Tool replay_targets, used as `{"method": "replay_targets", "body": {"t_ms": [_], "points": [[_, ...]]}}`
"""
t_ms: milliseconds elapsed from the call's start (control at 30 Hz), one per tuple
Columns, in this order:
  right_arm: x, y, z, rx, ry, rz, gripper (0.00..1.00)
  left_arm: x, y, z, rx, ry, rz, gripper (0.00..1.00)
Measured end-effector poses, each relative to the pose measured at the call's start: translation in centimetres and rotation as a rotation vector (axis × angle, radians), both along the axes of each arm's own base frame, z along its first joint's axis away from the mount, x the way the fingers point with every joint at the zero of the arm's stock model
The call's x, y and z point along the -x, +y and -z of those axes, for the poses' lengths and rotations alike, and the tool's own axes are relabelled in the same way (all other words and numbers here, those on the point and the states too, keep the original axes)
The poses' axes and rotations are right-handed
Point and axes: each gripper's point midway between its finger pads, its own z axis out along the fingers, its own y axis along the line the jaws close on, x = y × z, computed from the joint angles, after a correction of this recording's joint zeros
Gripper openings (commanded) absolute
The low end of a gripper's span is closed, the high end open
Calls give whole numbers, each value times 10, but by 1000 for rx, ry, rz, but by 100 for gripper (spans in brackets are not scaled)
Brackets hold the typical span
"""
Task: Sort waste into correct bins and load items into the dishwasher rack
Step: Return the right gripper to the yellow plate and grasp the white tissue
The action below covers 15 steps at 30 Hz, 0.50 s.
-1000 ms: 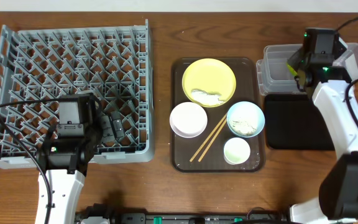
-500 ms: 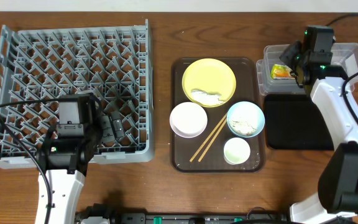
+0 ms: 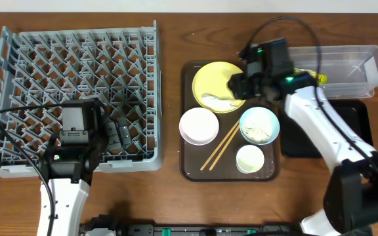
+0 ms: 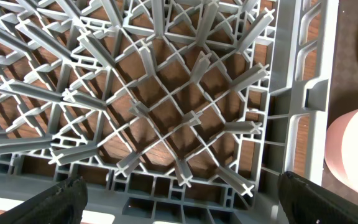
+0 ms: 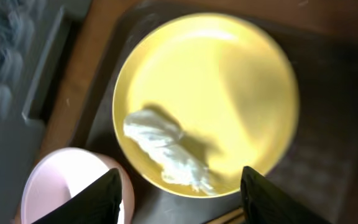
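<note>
Target for this step, I judge: crumpled white tissue [image 5: 163,152]. It lies on the yellow plate [image 5: 229,81], in the near-left part of the dish in my wrist view, on the side toward the white bowl [image 5: 67,186]. Plate sits at the far end of the brown serving tray [image 3: 190,172].

Handling, est.:
- V. light, soft, no stiffness. Will squash flat under the pads, so little force needed.
- Not fragile, not slippery. Might tear or trail if damp; can't tell from here.
- Bigger risk is the plate: hard, glossy, prob. slick. Tips scraping it could shove it.
- Take hold at the thick middle of the wad, where it bulges highest, pinching across its short width. The thin tail end would likely slip out.

Right claw [image 5: 180,177]: part open, both fingers at the bottom of the wrist view, nothing btwn them, touching nothing. It hangs above the plate w/ the tissue roughly under the gap. Opening is a little wider than the wad.

Left claw [image 4: 179,194]: wide open and also empty, above a near corner of the grey dishwasher rack [image 4: 166,93]. No contact w/ the pegs that I can see.
</note>
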Motion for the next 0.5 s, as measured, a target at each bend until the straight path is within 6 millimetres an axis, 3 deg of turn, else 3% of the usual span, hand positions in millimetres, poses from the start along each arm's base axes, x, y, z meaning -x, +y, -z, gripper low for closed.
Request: {"method": "replay_targets", "body": {"t_ms": [167, 300, 433, 500], "points": [[6, 18, 40, 98, 34, -62, 62, 0, 0, 0, 0, 0, 0, 99], [13, 21, 79, 160, 102, -86, 59, 0, 0, 0, 0, 0, 0, 99], [19, 20, 109, 200, 157, -101, 29, 0, 0, 0, 0, 0, 0, 99], [18, 18, 113, 215, 156, -100, 14, 0, 0, 0, 0, 0, 0, 99]]}}
